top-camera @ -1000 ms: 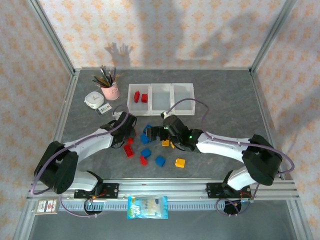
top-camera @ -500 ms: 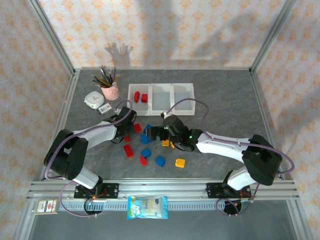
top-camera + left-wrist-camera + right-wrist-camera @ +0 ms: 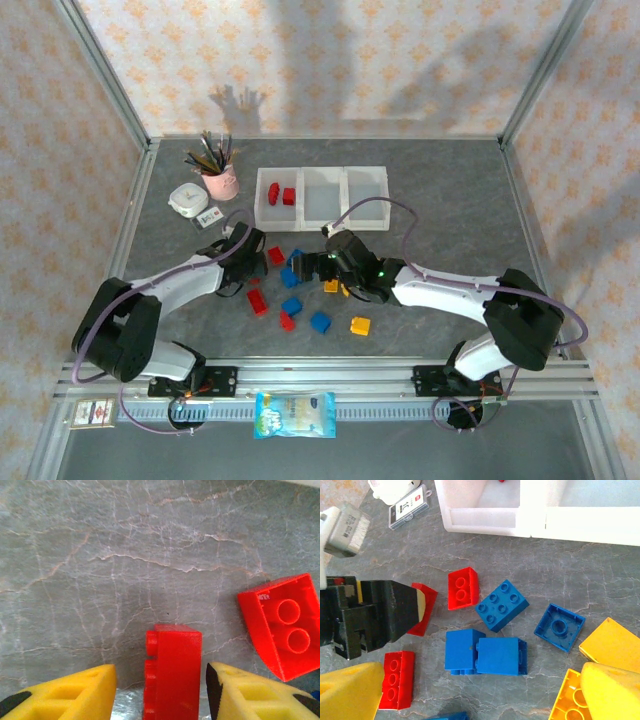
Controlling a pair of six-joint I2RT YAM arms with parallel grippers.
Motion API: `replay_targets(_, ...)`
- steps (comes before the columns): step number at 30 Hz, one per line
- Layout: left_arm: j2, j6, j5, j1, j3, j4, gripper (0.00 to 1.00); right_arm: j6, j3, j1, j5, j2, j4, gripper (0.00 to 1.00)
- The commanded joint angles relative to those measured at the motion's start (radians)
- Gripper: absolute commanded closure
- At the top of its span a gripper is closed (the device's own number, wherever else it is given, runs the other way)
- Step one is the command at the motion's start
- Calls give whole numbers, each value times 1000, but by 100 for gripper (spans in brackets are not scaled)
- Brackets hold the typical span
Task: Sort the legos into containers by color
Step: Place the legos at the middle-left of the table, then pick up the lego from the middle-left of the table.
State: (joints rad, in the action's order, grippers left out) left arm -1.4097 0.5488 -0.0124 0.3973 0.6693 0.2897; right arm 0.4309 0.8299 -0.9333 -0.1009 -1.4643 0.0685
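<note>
Loose legos lie on the grey table, among them a red one (image 3: 275, 255), a blue one (image 3: 320, 322) and a yellow one (image 3: 360, 325). The containers (image 3: 322, 197) form a white row behind them, and two red legos (image 3: 281, 194) lie in the left bin. My left gripper (image 3: 160, 680) is open and low over the table, straddling a red brick (image 3: 172, 675) standing on edge, with a gap on each side. Another red brick (image 3: 282, 625) lies to its right. My right gripper (image 3: 482, 695) is wide open above two touching blue bricks (image 3: 485, 652), holding nothing.
A pink cup of brushes (image 3: 222, 180), a white round case (image 3: 186, 200) and a small card (image 3: 208, 217) stand left of the bins. A snack packet (image 3: 295, 413) lies on the front rail. One finger of the left gripper (image 3: 395, 610) reaches in close beside the upright red brick.
My left gripper has gone from shut to open and shifted slightly, and now straddles the upright red brick. The right arm has not moved.
</note>
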Motion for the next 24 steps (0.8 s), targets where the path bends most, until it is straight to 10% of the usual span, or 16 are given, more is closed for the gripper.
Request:
replay_targets(1,-32,12,19,-1,-14,-40,52,9,14,5,19,-5,16,0)
replay_targets(12,-19,-2,-33,-2,30,6,75,5,19,10,16,14,10,0)
replay_targets(24,-89,-109,-133,-2,381,101,76,13,71,130,4,58,-23,0)
